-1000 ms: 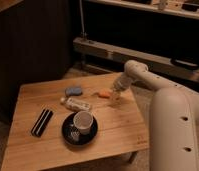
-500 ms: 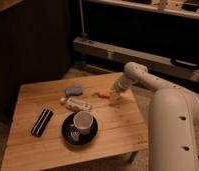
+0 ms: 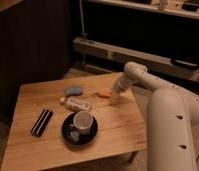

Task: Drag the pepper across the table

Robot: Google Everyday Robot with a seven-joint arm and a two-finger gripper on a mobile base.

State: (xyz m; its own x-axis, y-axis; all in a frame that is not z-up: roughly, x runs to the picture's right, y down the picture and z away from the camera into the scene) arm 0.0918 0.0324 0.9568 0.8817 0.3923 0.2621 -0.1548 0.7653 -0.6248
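The pepper is small and orange-red and lies on the far right part of the light-brown wooden table. My gripper is low over the table top, right against the pepper's right end. My white arm reaches in from the right. The gripper is open and does not hold the pepper.
A white tube-shaped packet lies left of the pepper, with a blue object behind it. A white cup stands on a black saucer in the middle front. A black flat object lies at the left. A dark shelf unit stands behind.
Almost nothing: the gripper stays beside the pepper and the arm has shifted only slightly. The other objects have not moved.
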